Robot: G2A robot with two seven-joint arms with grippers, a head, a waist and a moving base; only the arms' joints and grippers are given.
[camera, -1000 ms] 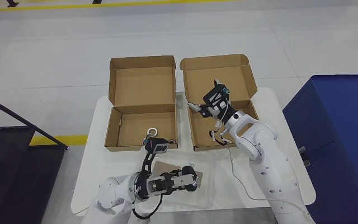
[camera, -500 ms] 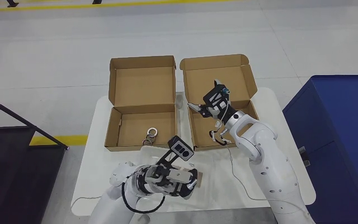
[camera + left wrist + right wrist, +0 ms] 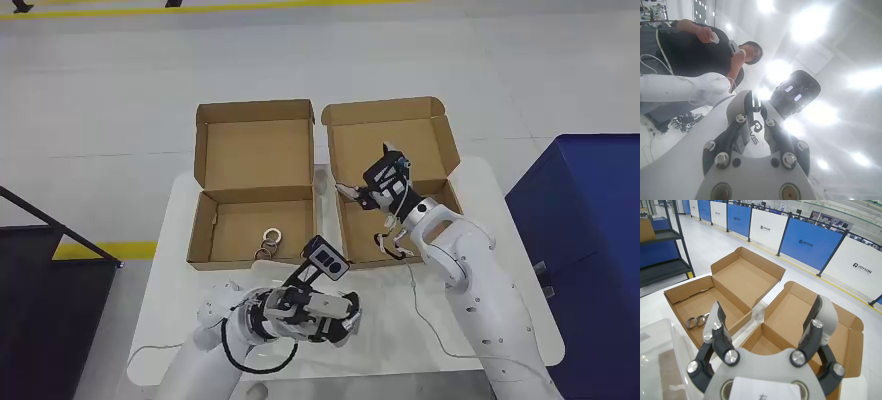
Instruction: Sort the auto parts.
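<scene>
**Q:** How far has the sorting got?

**A:** A few metal rings (image 3: 270, 239) lie together in the left box (image 3: 245, 215). The right box (image 3: 392, 138) holds nothing visible, so one category is begun and the other is not.

**Q:** And the arms?

**A:** The right gripper (image 3: 768, 301) hangs over the right box, fingers spread wide and empty. The left gripper (image 3: 755, 104) is by the clear tray (image 3: 657, 330), pointing at the ceiling with its fingers drawn almost together — whether a part is pinched between them cannot be told. Most of the sorting probably lies ahead.
</scene>
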